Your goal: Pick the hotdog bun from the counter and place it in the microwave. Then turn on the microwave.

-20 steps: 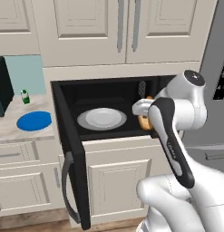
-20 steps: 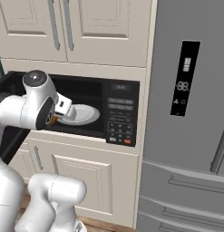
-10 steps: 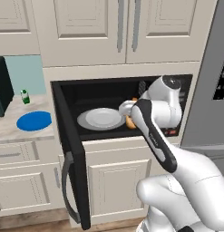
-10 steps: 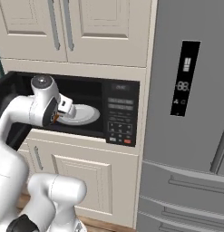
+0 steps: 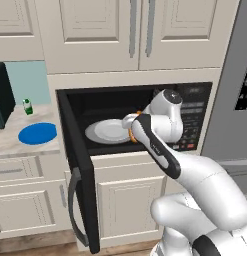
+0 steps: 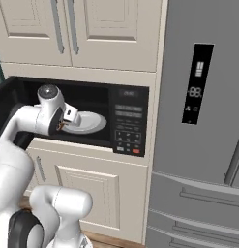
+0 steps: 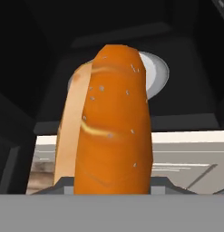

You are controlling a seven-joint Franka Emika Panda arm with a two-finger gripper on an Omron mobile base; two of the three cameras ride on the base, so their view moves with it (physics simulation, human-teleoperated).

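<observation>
Hotdog bun (image 7: 111, 122) pinched in gripper (image 5: 134, 125) jaws at open microwave (image 5: 95, 102) mouth.
White plate (image 5: 107, 131) inside, bare.

A round blue plate (image 5: 37, 133) lay flat at the left, and a small green bottle (image 5: 27, 106) with a white cap stood upright behind it, apart from it. A dark green box-shaped appliance (image 5: 3, 101) stood at the far left edge, near the bottle. Cream cupboard doors (image 5: 137, 30) with grey vertical handles hung above. At the right stood a grey refrigerator (image 6: 203, 126) with a black display panel (image 6: 196, 83).
</observation>
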